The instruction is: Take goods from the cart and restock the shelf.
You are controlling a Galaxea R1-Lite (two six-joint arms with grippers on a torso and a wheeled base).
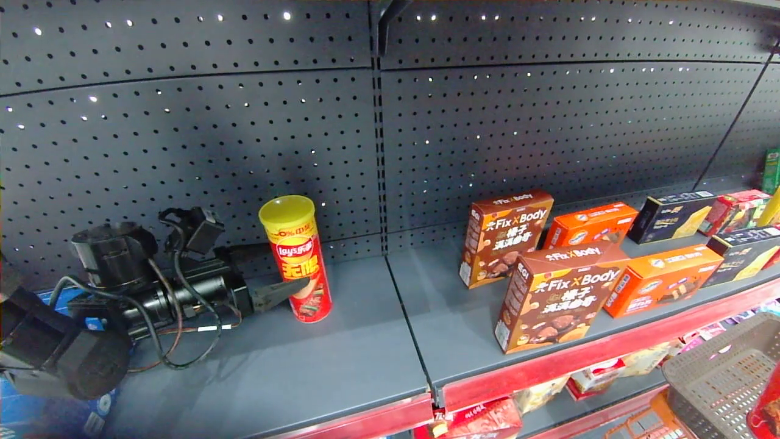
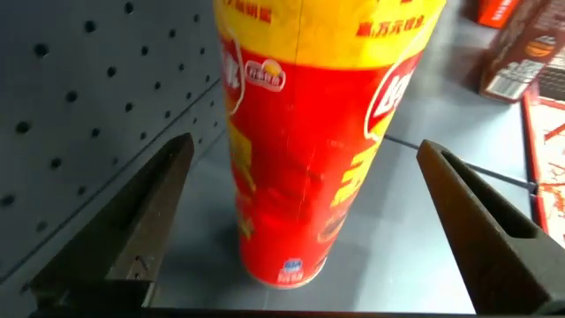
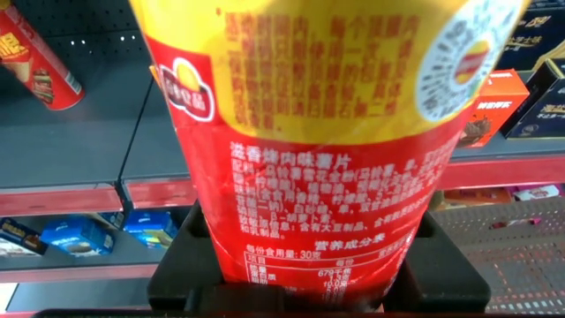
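On the shelf (image 1: 341,360), close to the back panel (image 1: 244,122) and well behind the front edge (image 1: 365,422), the chip can (image 1: 298,256) is being flanked, untouched, by the spread left pincer (image 2: 305,148). A second can (image 3: 318,132) is being pinched by the right pincer (image 3: 318,269).

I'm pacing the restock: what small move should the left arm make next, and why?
Probably close the left gripper around the chip can: its fingers stand open with gaps on both sides, and the can stands upright on the shelf.
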